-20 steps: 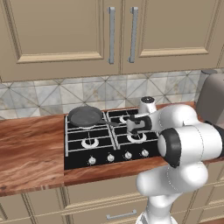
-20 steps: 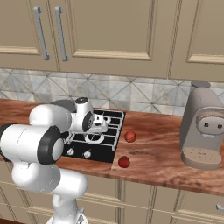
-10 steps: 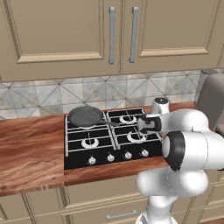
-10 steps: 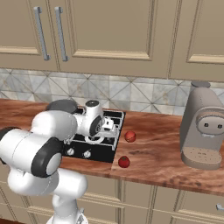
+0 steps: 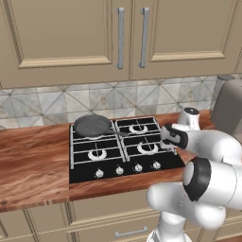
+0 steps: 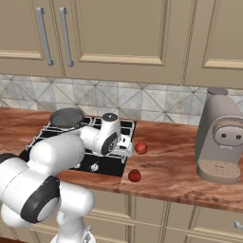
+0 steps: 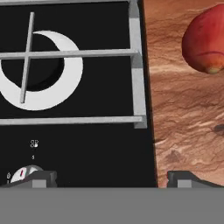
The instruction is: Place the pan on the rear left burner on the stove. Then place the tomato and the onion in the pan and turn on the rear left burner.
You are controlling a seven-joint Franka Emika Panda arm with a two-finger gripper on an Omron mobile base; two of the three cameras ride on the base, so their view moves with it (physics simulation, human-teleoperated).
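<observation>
Over stove (image 5: 118,156) edge, pincer (image 7: 111,177) spread

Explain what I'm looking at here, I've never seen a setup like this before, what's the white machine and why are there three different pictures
It is a rendered kitchen. The white machine is a robot arm on a drivable base. Two cameras ride behind it, left and right; the third looks along its end effector, which is open and holds nothing. On the wooden counter sits a black stove with a dark pan on its rear left burner. Right of the stove lie two red round items: one near the end effector, one nearer the counter's front edge. A grey appliance stands further right.
</observation>
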